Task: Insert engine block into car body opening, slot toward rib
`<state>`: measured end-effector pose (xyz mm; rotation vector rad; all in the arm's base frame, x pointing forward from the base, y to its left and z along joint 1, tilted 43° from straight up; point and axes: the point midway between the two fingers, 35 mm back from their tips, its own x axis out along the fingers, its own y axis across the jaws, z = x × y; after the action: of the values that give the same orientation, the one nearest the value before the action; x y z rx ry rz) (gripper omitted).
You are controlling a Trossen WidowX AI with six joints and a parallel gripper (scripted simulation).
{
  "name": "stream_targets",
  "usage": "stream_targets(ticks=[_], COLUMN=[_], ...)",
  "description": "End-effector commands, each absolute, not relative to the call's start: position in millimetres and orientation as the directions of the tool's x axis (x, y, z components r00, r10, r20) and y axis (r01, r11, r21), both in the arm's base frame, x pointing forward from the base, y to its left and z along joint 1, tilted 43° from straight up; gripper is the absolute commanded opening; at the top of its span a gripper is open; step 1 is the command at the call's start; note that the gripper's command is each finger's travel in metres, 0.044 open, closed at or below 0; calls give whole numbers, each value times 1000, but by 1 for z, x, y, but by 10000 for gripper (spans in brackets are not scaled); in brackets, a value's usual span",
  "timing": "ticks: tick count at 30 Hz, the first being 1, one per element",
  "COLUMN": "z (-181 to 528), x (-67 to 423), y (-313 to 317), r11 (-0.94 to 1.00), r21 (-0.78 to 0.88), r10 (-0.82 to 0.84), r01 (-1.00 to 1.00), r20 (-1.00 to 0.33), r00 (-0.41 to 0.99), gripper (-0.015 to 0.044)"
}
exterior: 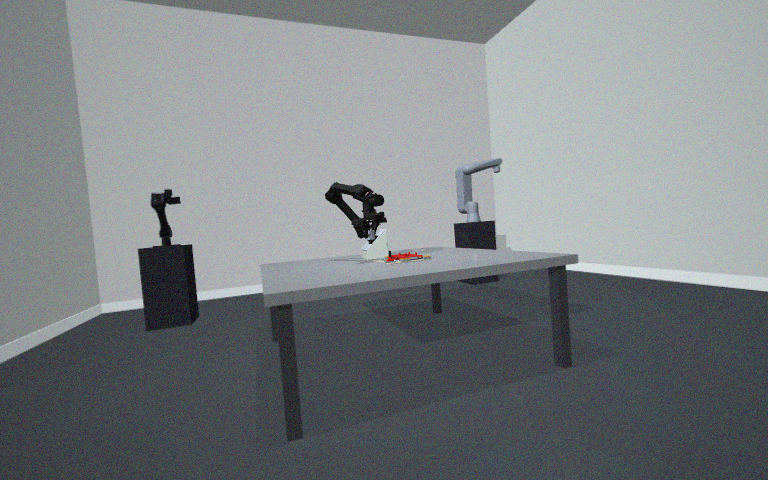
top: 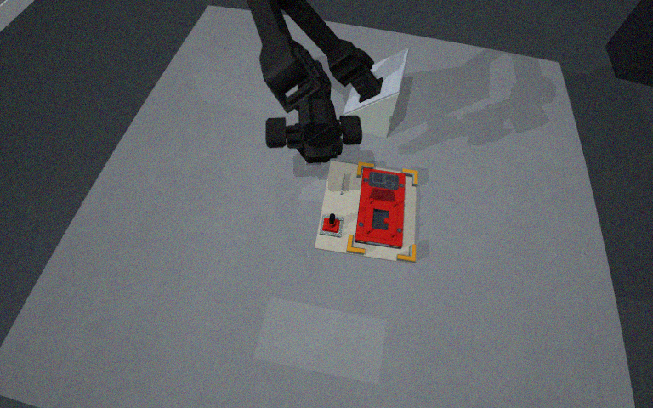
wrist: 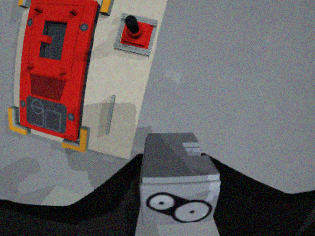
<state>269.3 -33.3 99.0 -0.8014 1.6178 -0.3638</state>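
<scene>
My gripper point(top: 315, 153) point(exterior: 370, 234) point(wrist: 171, 160) is shut on the grey engine block point(wrist: 172, 157) and holds it in the air, beyond the back left corner of the beige board point(top: 332, 201) point(wrist: 125, 86). In the top view the gripper body hides the block. The red car body point(top: 380, 192) point(exterior: 403, 256) point(wrist: 79, 66) lies flat on the board inside orange corner brackets point(top: 354, 247). Its dark rectangular opening point(top: 381, 217) point(wrist: 55, 34) faces up, with a small rib jutting in from one side. The block is apart from the car body.
A red button base with a black knob point(top: 332, 224) point(wrist: 134, 31) sits on the board beside the car. A white wedge-shaped stand point(top: 383, 96) point(exterior: 378, 247) is behind the board. The grey table point(exterior: 396, 277) carries all of it; two other arms stand on pedestals off the table.
</scene>
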Motion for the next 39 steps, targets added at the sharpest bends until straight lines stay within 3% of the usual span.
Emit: stream_targets(ticks=[1,21,39], z=[99,96,93], x=[270,270,270], y=[-34,-36,-39], r11=[679,338,-107], r21=[-608,-280,132], r10=[-676,-676,-676], r01=[-412,-898,-985], r20=[-737,-737,-737], r00=[-25,-25,-25], gripper=[0,0,0])
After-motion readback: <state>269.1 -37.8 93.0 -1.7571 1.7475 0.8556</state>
